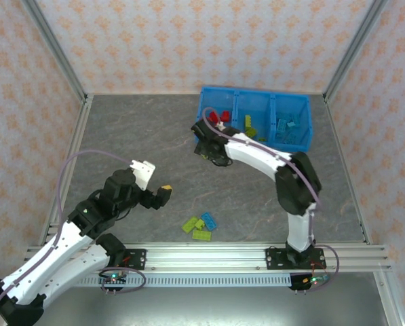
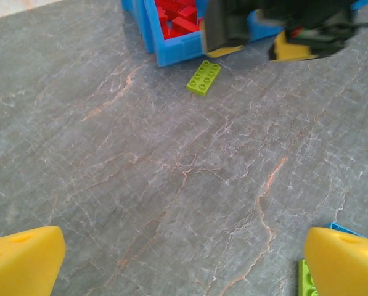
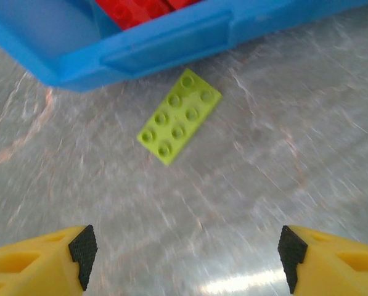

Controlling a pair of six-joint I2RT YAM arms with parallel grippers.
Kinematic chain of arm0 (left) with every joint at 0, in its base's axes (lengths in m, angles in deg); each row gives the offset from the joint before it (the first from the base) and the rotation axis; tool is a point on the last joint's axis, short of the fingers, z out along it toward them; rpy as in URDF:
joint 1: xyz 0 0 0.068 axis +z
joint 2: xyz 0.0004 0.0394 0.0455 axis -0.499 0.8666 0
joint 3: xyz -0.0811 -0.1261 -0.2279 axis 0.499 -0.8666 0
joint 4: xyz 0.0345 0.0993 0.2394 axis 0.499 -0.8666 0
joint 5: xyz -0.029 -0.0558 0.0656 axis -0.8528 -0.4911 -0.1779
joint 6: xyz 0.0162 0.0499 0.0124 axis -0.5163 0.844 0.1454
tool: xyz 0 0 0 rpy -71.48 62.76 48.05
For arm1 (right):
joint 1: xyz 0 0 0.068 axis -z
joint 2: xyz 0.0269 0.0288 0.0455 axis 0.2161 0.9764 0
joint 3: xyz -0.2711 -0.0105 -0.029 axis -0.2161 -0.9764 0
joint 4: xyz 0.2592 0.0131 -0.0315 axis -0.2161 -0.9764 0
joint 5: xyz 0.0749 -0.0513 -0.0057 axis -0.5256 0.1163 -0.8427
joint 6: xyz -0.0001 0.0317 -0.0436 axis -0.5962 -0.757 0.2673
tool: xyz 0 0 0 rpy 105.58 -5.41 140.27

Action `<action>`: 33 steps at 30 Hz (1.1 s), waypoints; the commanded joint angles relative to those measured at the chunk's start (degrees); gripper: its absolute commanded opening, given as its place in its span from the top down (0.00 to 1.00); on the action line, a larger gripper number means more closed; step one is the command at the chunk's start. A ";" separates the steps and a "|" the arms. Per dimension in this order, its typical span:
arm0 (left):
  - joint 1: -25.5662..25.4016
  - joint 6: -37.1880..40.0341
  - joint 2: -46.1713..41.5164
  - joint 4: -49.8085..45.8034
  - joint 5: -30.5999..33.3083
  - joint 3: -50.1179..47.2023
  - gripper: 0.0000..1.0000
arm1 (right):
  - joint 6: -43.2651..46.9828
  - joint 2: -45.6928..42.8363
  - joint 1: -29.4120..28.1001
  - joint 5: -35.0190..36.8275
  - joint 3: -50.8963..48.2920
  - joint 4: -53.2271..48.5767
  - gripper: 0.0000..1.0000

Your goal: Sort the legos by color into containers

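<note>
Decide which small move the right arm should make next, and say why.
Probably lower the right pincer onto the lime green studded plastic brick and close. The pincer is open wide with nothing in it, and that brick lies flat on the grey table, just outside the bright blue plastic bin, not yet sorted.

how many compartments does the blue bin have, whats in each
3, side by side: left compartment with red legos, middle compartment with lime green legos, right compartment with light blue legos. The left one is partly hidden by the right gripper.
</note>
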 commanded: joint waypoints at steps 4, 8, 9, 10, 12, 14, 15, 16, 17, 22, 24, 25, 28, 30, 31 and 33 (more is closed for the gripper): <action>0.31 10.74 1.36 2.97 0.77 -1.23 0.00 | -0.85 10.08 0.24 9.14 9.78 -2.68 0.15; 0.30 12.12 2.11 5.21 -2.27 -3.20 0.00 | -1.01 14.62 0.25 10.32 14.25 -3.51 0.13; 0.31 12.25 2.16 5.73 -2.72 -3.68 0.00 | -1.14 15.64 0.25 10.63 15.14 -3.68 0.13; 0.27 12.37 2.16 6.28 -3.05 -4.17 0.00 | -1.55 16.60 0.25 10.75 15.82 -4.03 0.14; 0.31 12.81 2.07 6.59 -3.24 -4.73 0.00 | -2.21 18.03 0.25 10.78 16.33 -4.34 0.15; 0.30 13.24 1.77 6.65 -3.25 -5.19 0.00 | -2.74 18.88 0.25 10.42 15.94 -4.43 0.19; 0.30 13.28 1.57 6.90 -3.20 -5.54 0.00 | -2.93 19.08 0.25 10.31 15.28 -4.27 0.20; 0.31 13.42 1.13 7.23 -3.22 -6.03 0.00 | -3.04 19.09 0.25 10.13 14.41 -3.72 0.22; 0.31 13.41 0.83 7.71 -3.24 -6.58 0.00 | -3.14 19.08 0.25 9.95 13.71 -3.14 0.23; 0.31 15.76 0.04 8.62 -3.27 -8.03 0.00 | -2.89 19.44 0.25 8.78 11.30 -1.89 0.30; 0.31 16.70 0.12 8.20 -2.91 -8.12 0.00 | -2.78 19.23 0.25 8.47 10.31 -1.79 0.35; 0.31 16.93 0.13 8.16 -2.79 -8.21 0.00 | -2.78 18.98 0.25 8.30 9.75 -1.62 0.37; 0.30 17.15 0.04 8.02 -3.04 -8.34 0.00 | -2.58 17.14 0.25 7.94 7.00 -0.86 0.44; 0.31 17.38 0.05 8.07 -3.13 -8.38 0.00 | -2.20 15.11 0.25 8.18 3.55 0.92 0.50; 0.29 17.39 0.05 8.10 -3.07 -8.38 0.00 | -1.91 14.30 0.25 8.12 1.90 2.19 0.52; 0.31 17.48 0.13 8.22 -3.20 -8.47 0.00 | -0.75 12.94 0.30 7.58 -1.00 4.23 0.59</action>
